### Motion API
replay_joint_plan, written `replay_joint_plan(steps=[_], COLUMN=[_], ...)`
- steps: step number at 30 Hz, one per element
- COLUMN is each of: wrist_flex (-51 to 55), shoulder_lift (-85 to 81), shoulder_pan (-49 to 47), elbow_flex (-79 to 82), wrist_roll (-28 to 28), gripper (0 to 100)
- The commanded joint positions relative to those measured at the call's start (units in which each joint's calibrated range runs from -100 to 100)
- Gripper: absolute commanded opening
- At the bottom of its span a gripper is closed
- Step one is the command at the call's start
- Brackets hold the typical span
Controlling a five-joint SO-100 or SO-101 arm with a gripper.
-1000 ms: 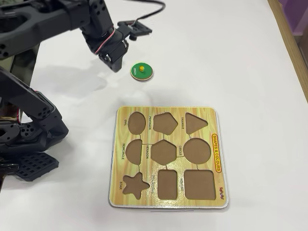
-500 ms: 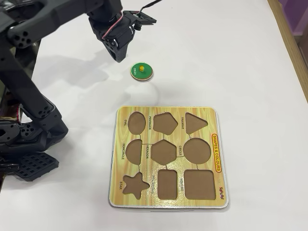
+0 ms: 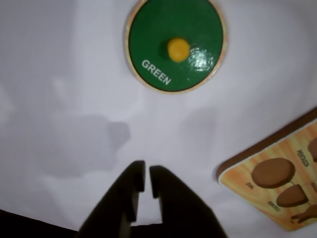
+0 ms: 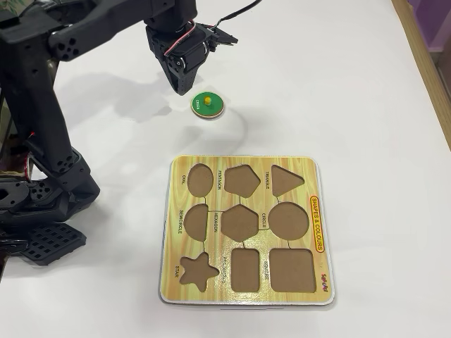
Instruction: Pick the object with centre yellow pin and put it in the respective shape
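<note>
The object with centre yellow pin is a flat green disc [image 4: 208, 104] with a pale rim, lying on the white table above the board. In the wrist view the disc [image 3: 176, 44] reads GREEN and sits at the top. My gripper [image 3: 147, 174] points at it from below, shut with only a thin slit between the fingertips and nothing held. From overhead, the gripper [image 4: 182, 88] hangs just left of the disc, apart from it. The respective shape, the round CIRCLE recess [image 4: 289, 220], lies at the right of the yellow puzzle board [image 4: 320, 176] and holds nothing.
The board also has oval [image 4: 201, 179], semicircle [image 4: 196, 220], star [image 4: 196, 271] and several other recesses. The arm's black base [image 4: 42, 211] stands at the left edge. A wooden table border [image 4: 426, 63] runs along the right.
The arm has swung right and slightly up the overhead view, bringing the gripper tip close beside the disc. The disc and board have not moved.
</note>
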Motion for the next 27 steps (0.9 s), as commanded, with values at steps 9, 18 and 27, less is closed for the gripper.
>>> replay_joint_plan(steps=[9, 18, 27], wrist_flex=[-8.0, -8.08, -13.27], shoulder_lift=[-0.18, 5.6, 6.01], shoulder_pan=[0.83, 0.73, 0.92], elbow_flex=[-1.8, -1.98, -1.8], wrist_roll=[0.47, 0.37, 0.47], gripper=[16, 16, 16])
